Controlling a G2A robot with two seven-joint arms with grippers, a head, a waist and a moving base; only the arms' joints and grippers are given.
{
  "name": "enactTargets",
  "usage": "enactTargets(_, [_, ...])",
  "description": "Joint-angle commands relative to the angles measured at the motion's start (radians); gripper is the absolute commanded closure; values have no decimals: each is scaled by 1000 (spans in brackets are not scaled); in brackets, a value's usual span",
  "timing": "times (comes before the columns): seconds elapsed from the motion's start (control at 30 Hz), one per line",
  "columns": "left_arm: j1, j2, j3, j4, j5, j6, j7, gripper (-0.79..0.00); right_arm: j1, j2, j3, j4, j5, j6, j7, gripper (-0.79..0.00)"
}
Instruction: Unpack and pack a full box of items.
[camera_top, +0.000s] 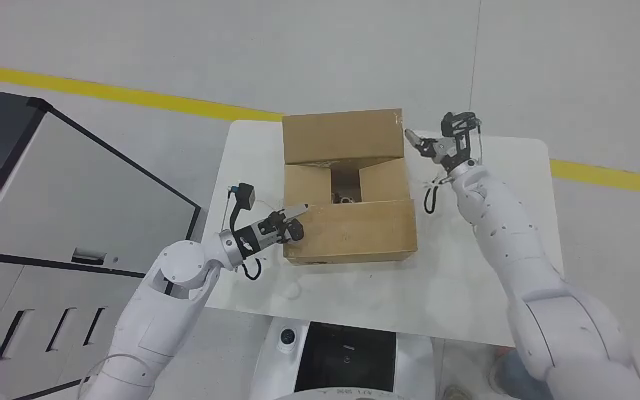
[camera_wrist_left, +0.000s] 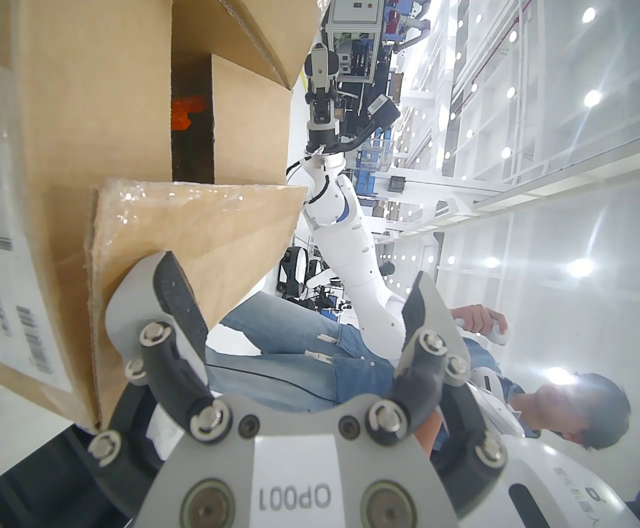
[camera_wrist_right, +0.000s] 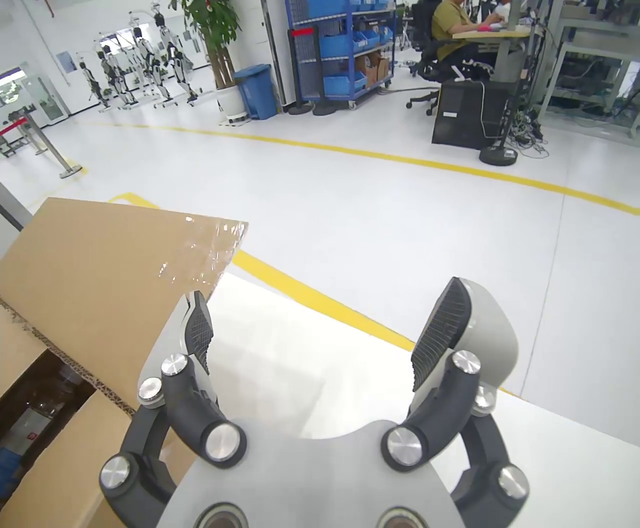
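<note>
Cardboard box (camera_top: 348, 190) sits centre of top view on white table (camera_top: 480, 290), upper flap open, other flaps folded in, small gap left in top. Left gripper (camera_top: 297, 215), lower left of box: jaws wide, nothing held, one finger (camera_wrist_left: 175, 290) against lower flap (camera_top: 350, 228). Right gripper (camera_top: 415, 140), upper right of box: jaws wide, empty, just beside upper flap (camera_top: 342, 137) corner; contact cannot be told.
</note>
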Motion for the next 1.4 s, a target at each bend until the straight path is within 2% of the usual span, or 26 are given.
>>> enactTargets(0.0, [0,0,0,0,0,0,0,-785,-7,7,0,-6,-20,-9,-8,-785])
enactTargets(0.23, [0,0,0,0,0,0,0,-785,11,3,8,19,16,69,93,-785])
enactTargets(0.43, [0,0,0,0,0,0,0,-785,32,-16,-37,43,-18,81,96,-785])
enactTargets(0.63, [0,0,0,0,0,0,0,-785,48,-25,-59,64,-29,42,5,-785])
enactTargets(0.83, [0,0,0,0,0,0,0,-785,42,-9,-72,70,-83,-43,-115,-785])
enactTargets(1.03, [0,0,0,0,0,0,0,-785,16,13,-94,46,-175,-80,-206,-785])
enactTargets(1.37, [0,0,0,0,0,0,0,-785,-28,43,-97,-27,-225,-129,-234,-785])
